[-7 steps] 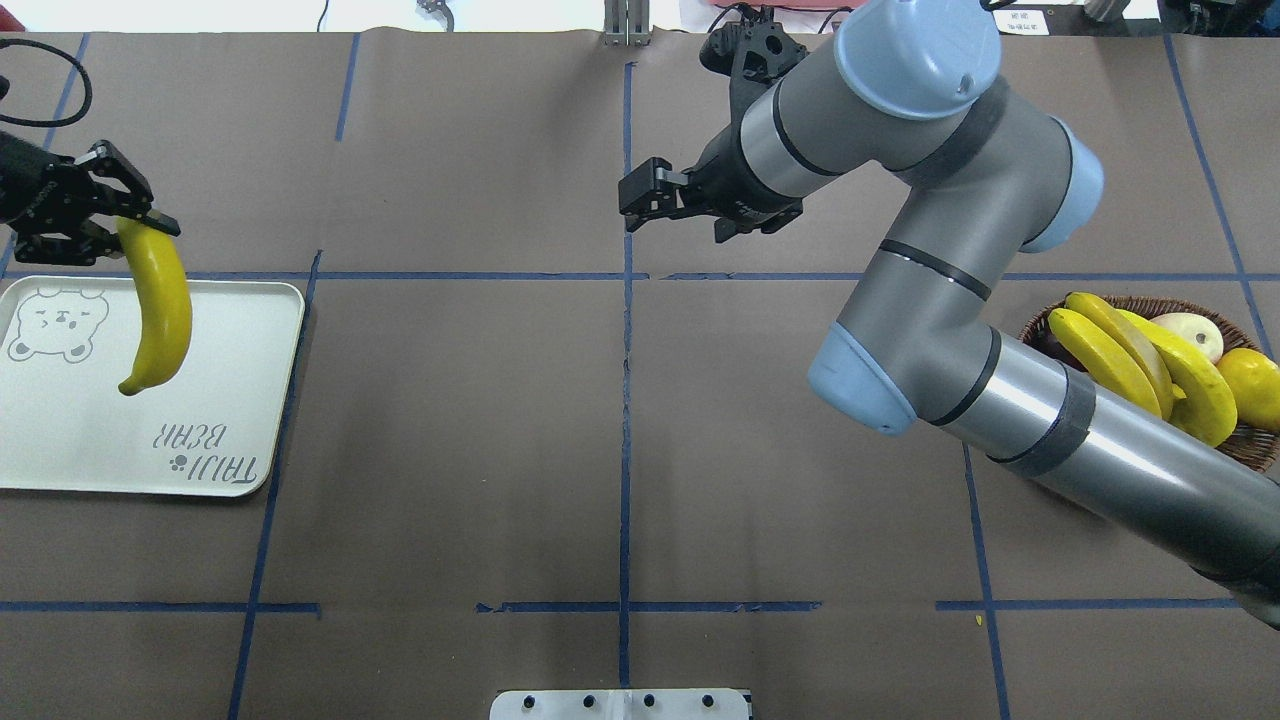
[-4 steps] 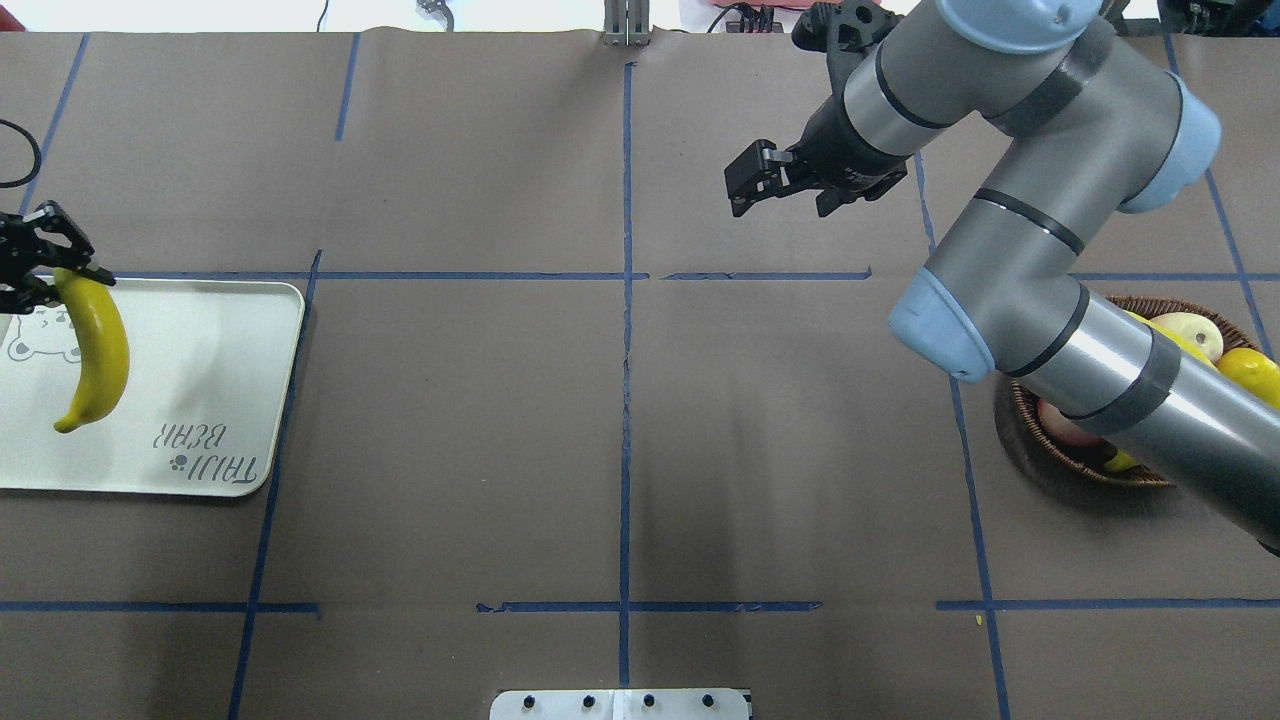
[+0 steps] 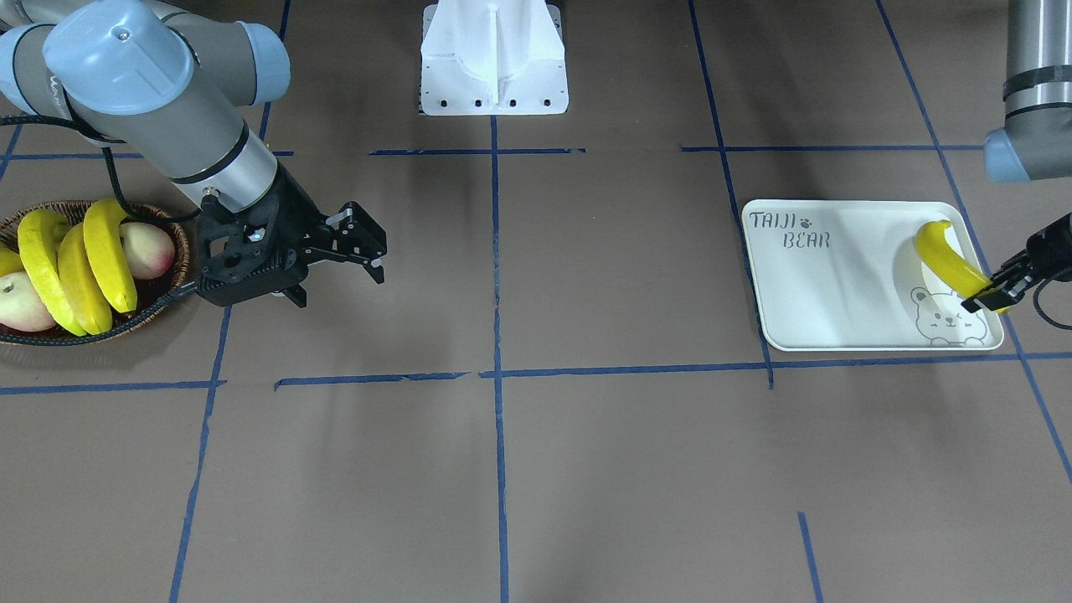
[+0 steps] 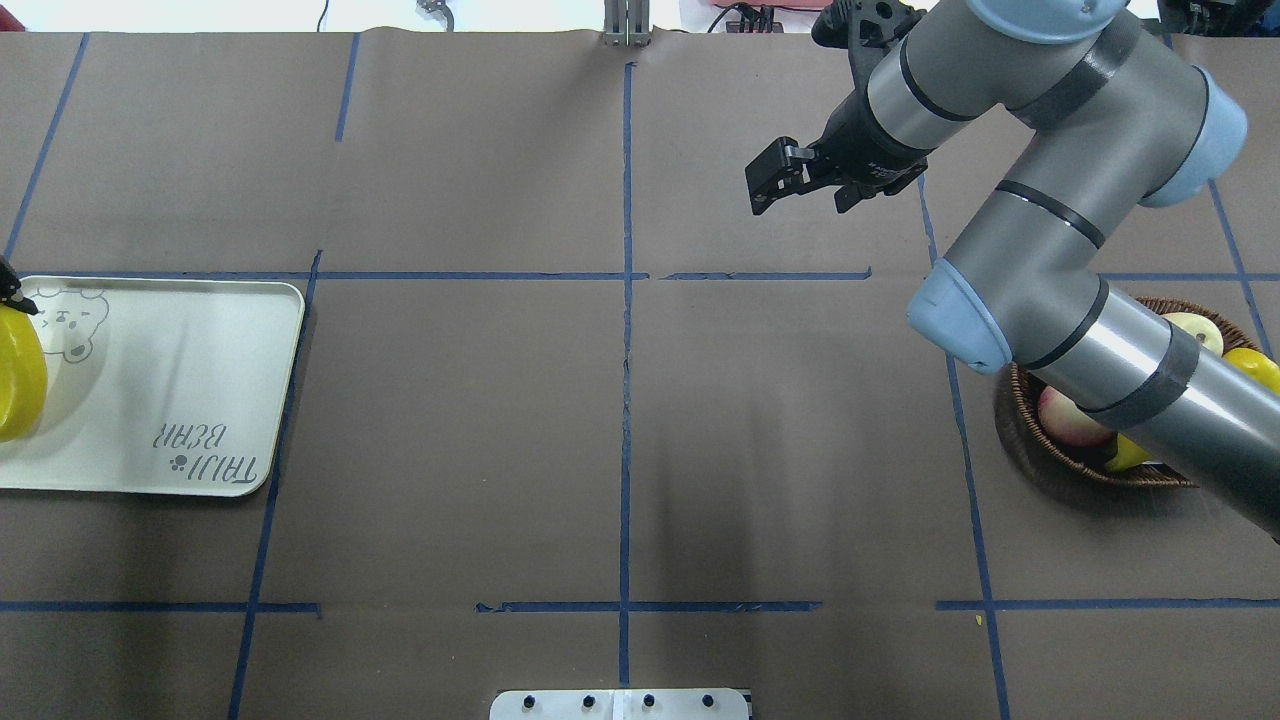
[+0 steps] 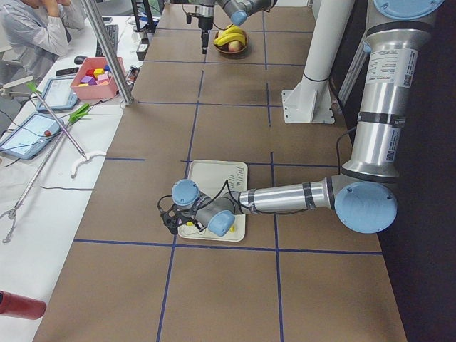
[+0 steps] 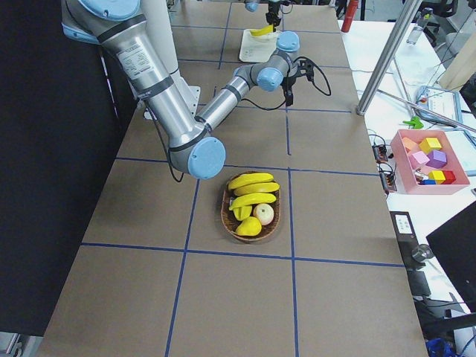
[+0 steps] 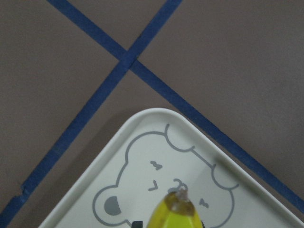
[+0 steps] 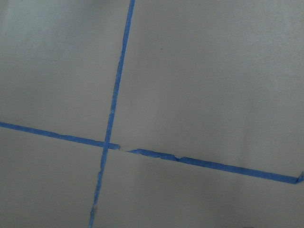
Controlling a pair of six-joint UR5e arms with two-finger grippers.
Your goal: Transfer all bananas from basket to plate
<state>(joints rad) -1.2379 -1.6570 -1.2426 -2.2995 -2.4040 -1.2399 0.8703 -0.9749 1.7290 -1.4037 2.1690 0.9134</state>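
On the brown, blue-taped table [image 3: 586,469], we see the white TAIJI BEAR tray [image 3: 837,285] at 1 end and the dark wicker basket [image 3: 50,339] well apart at the other. Over the tray's bear print [image 3: 942,318] hangs 1 banana [image 3: 942,255], its upper end clamped in the left gripper [image 3: 992,297]; we cannot tell whether it touches the tray. The basket holds 3 bananas [image 3: 107,255] we can count, lying side by side among 2 pink-white peaches [image 3: 149,249]. The right gripper [image 3: 373,251] hangs just beside the basket with its jaws apart and nothing between them. From overhead, the right arm [image 4: 1100,340] covers most of the basket, and the frame's left edge cuts off the left gripper and all but a slice of its banana.
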